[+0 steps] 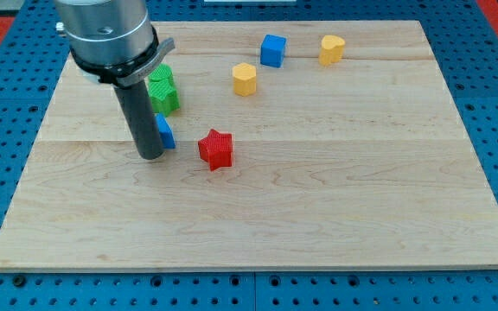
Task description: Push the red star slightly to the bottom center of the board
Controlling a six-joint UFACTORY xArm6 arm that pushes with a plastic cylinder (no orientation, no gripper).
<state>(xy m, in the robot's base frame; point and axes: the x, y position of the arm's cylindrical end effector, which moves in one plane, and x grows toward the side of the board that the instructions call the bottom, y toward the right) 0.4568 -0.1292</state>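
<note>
A pale wooden board (258, 216) lies on a blue perforated table (491, 34), with a patch of red showing at the view's top corners. No container stands on the board; only loose blocks rest on its bare wood.

My tip (150, 157) touches down on the board in the view's left half, at the lower end of a dark rod hanging from a grey cylindrical mount. There are no jaws to open or close: the rod is solid and has hold of nothing.

The red star (216, 149) lies to the view's right of my tip, near it but clearly apart, at about the same height in the view. A strip of bare wood separates the two.

Just beside my tip, on its right and slightly above, a blue block (165, 132) peeks out from behind the rod; its shape cannot be made out, and whether the rod touches it cannot be told. Above that, a green block (162, 90) sits close to the rod's right side.

Farther to the upper right of my tip stands a yellow block (245, 79), then a blue cube (273, 50), and farthest away a second yellow block (332, 49) near the board's top edge.
</note>
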